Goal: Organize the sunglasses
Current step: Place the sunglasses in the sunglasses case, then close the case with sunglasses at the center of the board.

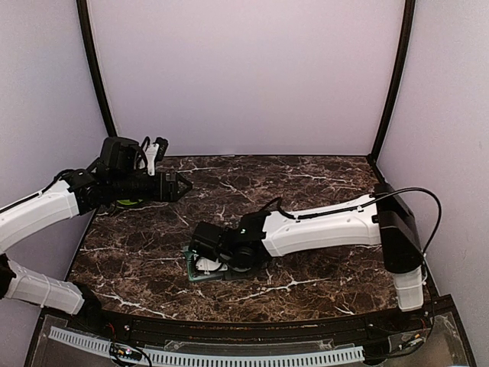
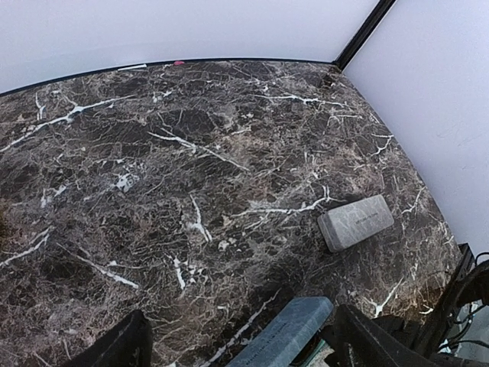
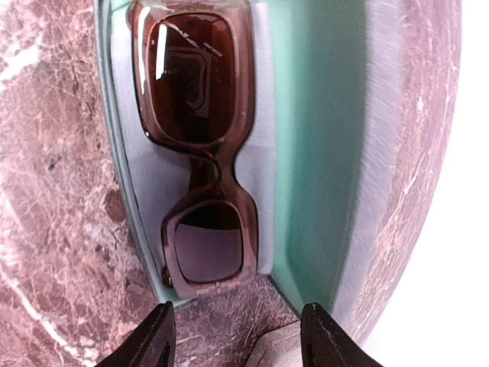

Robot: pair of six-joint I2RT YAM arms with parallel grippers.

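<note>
Right fingers [image 3: 157, 344] hover parted and empty above the brown sunglasses [image 3: 212, 176] lying in their open case [image 3: 306, 153], left fingers [image 2: 122, 348] wide and empty; a clumsy descent could scratch a lens.

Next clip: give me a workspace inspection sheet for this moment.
Surface: dark marble table, white veins.
Job's things: brown-lensed sunglasses lying in open teal-lined case; second pair not seen.
Clutter: closed grey case on the table.
Grippers: left pincer open, raised, empty; right pincer open above the sunglasses.
Cables: black cable looping off right arm.
Surroundings: pale walls, black corner posts.
</note>
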